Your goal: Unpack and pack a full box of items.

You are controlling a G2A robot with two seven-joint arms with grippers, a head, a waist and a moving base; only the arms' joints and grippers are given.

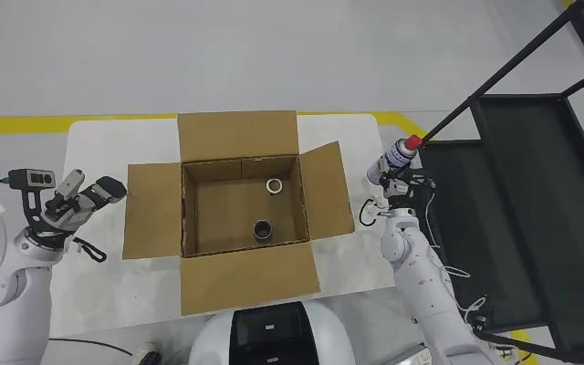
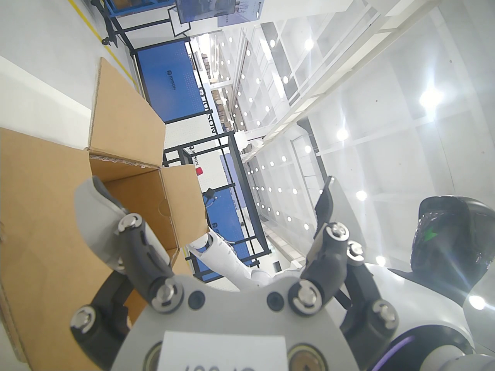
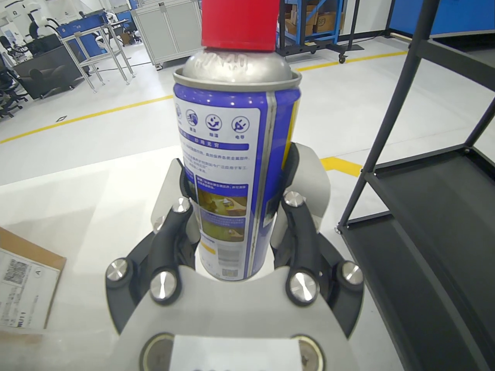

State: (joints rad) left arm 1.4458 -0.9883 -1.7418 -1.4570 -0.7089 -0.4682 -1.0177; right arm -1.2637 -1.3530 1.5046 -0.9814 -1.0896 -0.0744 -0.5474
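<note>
Right gripper (image 3: 241, 175) pinching a blue metal spray can with red cap (image 3: 232, 125) at the white counter (image 1: 100, 137)'s right edge. Brown cardboard box (image 1: 239, 135) open mid-counter. Left gripper (image 2: 210, 198) spread, empty. White tape roll (image 1: 274, 185) and dark round roll (image 1: 263, 229) remain inside, so unpacking looks only just begun.

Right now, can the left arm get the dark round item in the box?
Probably yes: left gripper open and empty, box flaps lie outward, nothing covers the dark round item; it must come over the wall.
</note>
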